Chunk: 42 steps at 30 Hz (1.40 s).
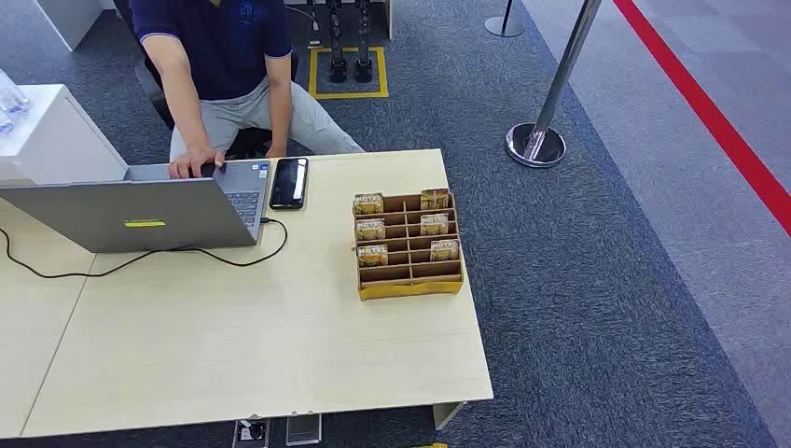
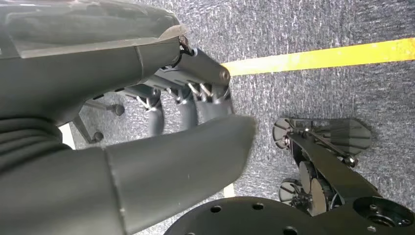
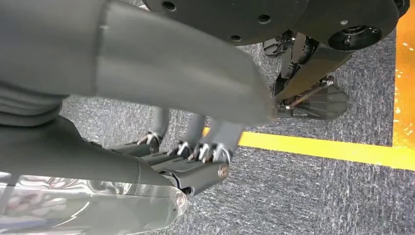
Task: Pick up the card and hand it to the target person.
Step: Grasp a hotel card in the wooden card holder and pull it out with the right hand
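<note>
Over at the far left there's a white cabinet [image 1: 58, 140] behind the table [image 1: 280, 364], and a grey laptop [image 1: 140, 213] sits open on the table's left part with a yellow sticker on its lid. A black cable [image 1: 140, 261] snakes from the laptop across the wood. A person [image 1: 224, 65] in a dark blue shirt sits on the far side, one hand [image 1: 194, 162] on the keyboard. Just right of the laptop a black phone [image 1: 289, 182] lies flat near the far edge.

Moving right, we see the card holder [image 1: 409, 245], a brown box with slots, standing near the table's right edge. The cards [image 1: 370, 229] are tucked upright in its slots, three down the left column and three down the right [image 1: 435, 224], all printed in yellow and brown. None of them is out of the box.

Past the table, on the blue carpet, a chrome post [image 1: 550, 103] rises from its round base, and a red stripe [image 1: 718, 121] runs along the floor at the far right.

Our left hand [image 2: 186, 122] hangs over carpet near a yellow line [image 2: 318, 56], fingers [image 2: 154, 117] loosely apart from the thumb with nothing in them. Our right hand [image 3: 195, 127] looks the same: relaxed, holding nothing, above carpet with a yellow line [image 3: 323, 147] of its own.
</note>
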Tool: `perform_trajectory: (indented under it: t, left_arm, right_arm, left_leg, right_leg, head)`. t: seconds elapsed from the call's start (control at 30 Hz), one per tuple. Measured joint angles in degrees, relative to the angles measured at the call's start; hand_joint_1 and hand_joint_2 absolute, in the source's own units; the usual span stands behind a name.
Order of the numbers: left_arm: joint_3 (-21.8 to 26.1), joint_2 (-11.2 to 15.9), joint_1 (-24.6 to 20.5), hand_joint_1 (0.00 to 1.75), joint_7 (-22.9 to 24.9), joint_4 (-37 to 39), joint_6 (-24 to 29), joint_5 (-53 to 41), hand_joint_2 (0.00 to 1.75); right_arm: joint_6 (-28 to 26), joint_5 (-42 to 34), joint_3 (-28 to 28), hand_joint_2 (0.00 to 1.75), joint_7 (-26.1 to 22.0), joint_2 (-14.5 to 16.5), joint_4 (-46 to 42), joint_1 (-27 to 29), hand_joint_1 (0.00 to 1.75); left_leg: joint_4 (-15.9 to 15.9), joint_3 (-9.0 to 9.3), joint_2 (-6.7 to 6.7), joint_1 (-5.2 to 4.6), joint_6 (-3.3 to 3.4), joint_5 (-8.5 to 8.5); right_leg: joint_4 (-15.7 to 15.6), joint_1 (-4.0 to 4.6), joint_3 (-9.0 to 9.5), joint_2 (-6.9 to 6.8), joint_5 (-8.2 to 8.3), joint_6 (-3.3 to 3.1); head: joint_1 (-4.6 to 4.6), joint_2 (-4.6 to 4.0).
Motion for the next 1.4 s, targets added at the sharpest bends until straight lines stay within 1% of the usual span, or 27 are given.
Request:
perform_trajectory:
  t: [0.13, 0.27, 0.3, 0.37, 0.4, 0.43, 0.5, 0.53, 0.67, 0.87, 1.03, 1.23, 1.4]
  left_arm:
    - [0.7, 0.0, -0.5, 1.75, 0.0, 0.0, -0.1, -1.4, 1.75]
    - [1.7, -0.3, -1.7, 1.75, 0.0, 0.1, -0.8, -6.7, 1.75]
    - [2.1, -0.4, -2.0, 1.73, 0.0, 0.2, -1.0, -8.4, 1.75]
    - [2.8, -0.6, -2.6, 1.21, 0.0, 0.5, -1.4, -11.5, 1.75]
    - [3.2, -0.7, -2.9, 0.84, 0.0, 0.6, -1.6, -12.9, 1.75]
    - [3.5, -0.8, -3.2, 0.42, 0.0, 0.8, -1.8, -14.2, 1.75]
    - [4.1, -1.1, -3.7, 0.07, 0.0, 1.1, -2.2, -16.9, 1.75]
    - [4.5, -1.2, -4.1, 0.00, 0.0, 1.4, -2.5, -18.5, 1.75]
    - [6.9, -2.0, -6.1, 0.00, 0.0, 2.6, -4.3, -27.1, 0.00]
    - [10.0, -3.2, -8.9, 0.00, 0.1, 4.4, -6.2, -37.9, 0.00]
    - [12.5, -3.9, -10.9, 0.00, 0.2, 5.6, -6.6, -47.0, 0.00]
    - [15.1, -4.6, -12.8, 0.00, 0.2, 6.9, -6.4, -55.7, 0.00]
    - [16.8, -5.1, -13.8, 0.00, 0.0, 7.9, -5.8, -61.0, 0.00]
  right_arm:
    - [-0.1, 0.0, 1.1, 1.75, 0.4, 0.0, 0.1, -0.5, 1.75]
    - [-0.7, 0.4, 3.5, 1.75, 1.8, 0.0, 0.4, -1.7, 1.75]
    - [-1.0, 0.5, 4.2, 1.75, 2.3, 0.1, 0.6, -2.0, 1.31]
    - [-1.5, 0.5, 5.6, 1.75, 3.2, 0.1, 1.0, -2.6, 0.44]
    - [-1.7, 0.6, 6.2, 1.75, 3.6, 0.2, 1.2, -2.9, 0.00]
    - [-1.9, 0.6, 6.8, 1.31, 4.0, 0.2, 1.4, -3.2, 0.00]
    - [-2.3, 0.7, 8.0, 0.44, 4.8, 0.2, 1.8, -3.7, 0.00]
    - [-2.5, 0.7, 8.7, 0.00, 5.3, 0.3, 2.1, -4.1, 0.00]
    - [-3.8, 0.7, 12.5, 0.00, 8.0, 0.3, 3.5, -6.2, 0.00]
    - [-6.3, -0.2, 16.5, 0.00, 10.6, 0.3, 5.5, -8.6, 0.00]
    - [-9.5, -3.5, 17.5, 0.00, 10.6, 0.0, 6.9, -10.7, 0.00]
    - [-14.2, -8.6, 16.9, 0.00, 7.4, -1.7, 7.9, -13.8, 0.00]
    - [-18.6, -12.8, 14.3, 0.00, 2.4, -4.5, 8.2, -16.4, 0.00]
  left_leg:
    - [0.0, -0.01, 0.00, 0.00, 0.00, 0.00]
    - [0.0, 0.01, 0.00, 0.00, 0.00, 0.00]
    - [0.0, 0.02, 0.00, 0.00, 0.00, 0.01]
    - [0.0, 0.01, 0.00, 0.00, 0.00, 0.01]
    - [0.0, 0.01, 0.00, 0.00, 0.00, 0.01]
    - [0.0, 0.01, 0.00, 0.00, 0.00, 0.01]
    - [0.0, 0.00, 0.00, 0.00, 0.00, 0.01]
    - [0.0, -0.01, 0.00, 0.00, 0.00, 0.01]
    - [0.0, 0.01, 0.00, 0.00, 0.00, 0.01]
    - [0.0, 0.06, 0.00, 0.00, -0.01, 0.02]
    - [0.0, 0.05, 0.00, 0.00, -0.01, 0.02]
    - [0.0, 0.06, 0.00, 0.00, 0.00, 0.02]
    - [0.1, 0.06, -0.01, -0.01, 0.00, 0.03]
  right_leg:
    - [0.0, 0.00, 0.00, 0.00, 0.00, 0.00]
    - [0.0, 0.00, 0.01, 0.00, 0.00, 0.00]
    - [0.0, 0.00, 0.03, 0.00, 0.00, 0.00]
    - [0.0, 0.00, 0.05, 0.00, 0.01, 0.00]
    - [0.0, 0.00, 0.06, 0.00, 0.01, 0.00]
    - [0.0, 0.00, 0.06, 0.00, 0.01, 0.00]
    - [0.0, 0.00, 0.06, 0.00, 0.01, 0.00]
    - [0.0, 0.00, 0.04, 0.00, 0.01, 0.00]
    - [0.0, 0.00, 0.06, 0.00, 0.01, 0.00]
    - [0.0, 0.00, 0.11, 0.00, 0.02, 0.00]
    - [0.0, 0.00, 0.12, 0.00, 0.02, 0.00]
    - [0.0, 0.00, 0.13, 0.00, 0.03, 0.02]
    - [0.0, -0.01, 0.13, 0.00, 0.06, 0.05]
  head:
    - [0.01, 0.00]
    - [0.00, 0.00]
    - [-0.02, 0.00]
    - [-0.04, 0.00]
    - [-0.04, 0.00]
    - [-0.02, 0.00]
    - [0.01, 0.00]
    - [0.02, 0.00]
    - [0.02, 0.00]
    - [-0.02, 0.00]
    - [-0.01, 0.00]
    - [-0.01, 0.00]
    - [0.03, 0.00]
